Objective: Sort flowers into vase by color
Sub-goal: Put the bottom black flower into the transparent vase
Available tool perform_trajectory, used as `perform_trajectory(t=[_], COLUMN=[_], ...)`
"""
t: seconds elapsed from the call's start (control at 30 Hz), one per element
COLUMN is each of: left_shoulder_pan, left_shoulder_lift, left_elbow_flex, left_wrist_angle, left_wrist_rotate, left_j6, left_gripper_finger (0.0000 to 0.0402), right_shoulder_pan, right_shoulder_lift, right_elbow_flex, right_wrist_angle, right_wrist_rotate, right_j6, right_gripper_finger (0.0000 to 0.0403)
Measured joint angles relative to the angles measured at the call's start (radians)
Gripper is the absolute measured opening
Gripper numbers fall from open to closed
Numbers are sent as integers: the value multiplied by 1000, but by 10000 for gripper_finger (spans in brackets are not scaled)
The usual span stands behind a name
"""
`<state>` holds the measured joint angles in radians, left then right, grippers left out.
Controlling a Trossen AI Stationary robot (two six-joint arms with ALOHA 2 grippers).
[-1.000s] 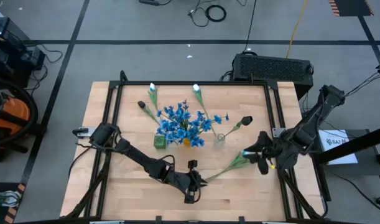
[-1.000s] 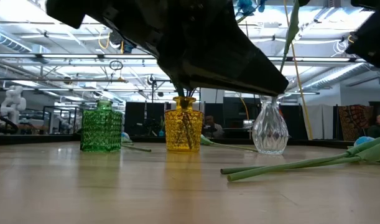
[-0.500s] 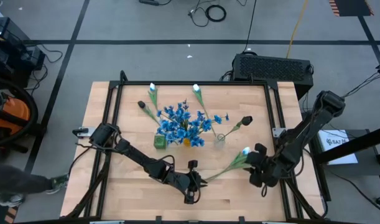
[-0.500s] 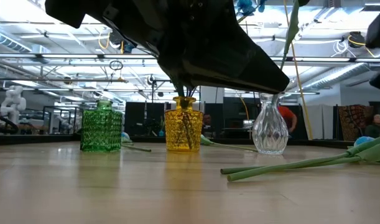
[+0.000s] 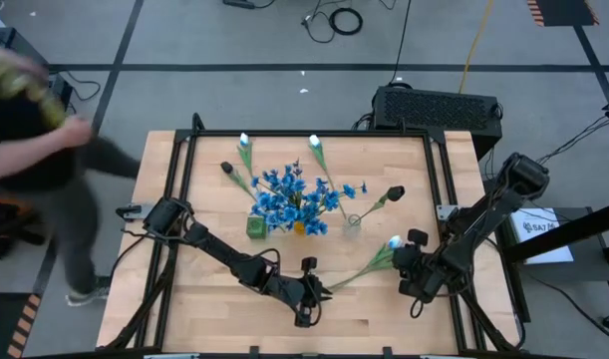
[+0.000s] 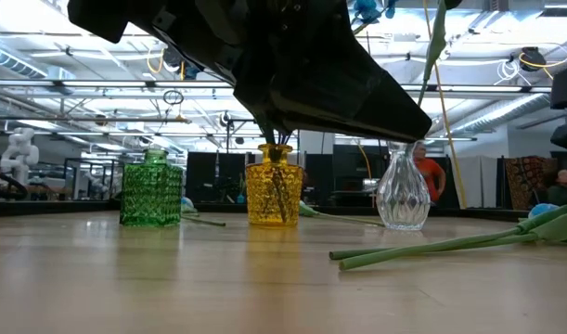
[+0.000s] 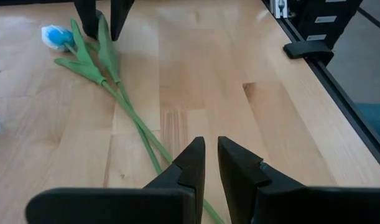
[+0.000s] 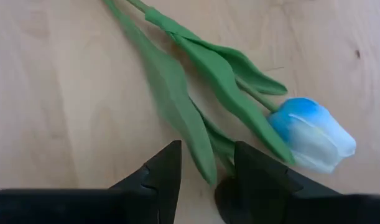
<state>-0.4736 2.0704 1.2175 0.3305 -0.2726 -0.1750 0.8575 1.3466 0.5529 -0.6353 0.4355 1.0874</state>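
Since the earlier frames the right gripper had been lowered to the tulip on the table, and a person had come into view at the far left.

In the high view, the right gripper was held just right of a tulip lying flat near the right edge, its pale blue-tipped bud at the far end. The left gripper was stretched low across the near middle, by the stem's near end. A green vase, a yellow vase and a clear vase stood in a row at the centre, blue flowers bunched over them.

In the low view, the three vases were seen standing upright, the tulip's stems flat on the wood at right.

In the left wrist view, the left fingers were parted by a narrow gap, gripping nothing, the stems beside them.

In the right wrist view, the right fingers were spread apart just over the leaves, empty, the bud beside them.
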Motion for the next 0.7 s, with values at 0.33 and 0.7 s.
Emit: perform_trajectory(t=[0.33, 0.7], left_shoulder_pan=[0, 0], left_shoulder_lift=[0, 0], left_elbow_flex=[1, 1], left_wrist_angle=[-3, -3], left_wrist_rotate=[9, 9], left_j6=[31, 32], left_gripper_finger=[52, 52], right_shoulder_pan=[-70, -76], right_shoulder_lift=[76, 44], right_elbow_flex=[5, 109], right_wrist_angle=[24, -53], right_wrist_rotate=[-81, -263], right_j6=[-136, -178], right_gripper_finger=[76, 5])
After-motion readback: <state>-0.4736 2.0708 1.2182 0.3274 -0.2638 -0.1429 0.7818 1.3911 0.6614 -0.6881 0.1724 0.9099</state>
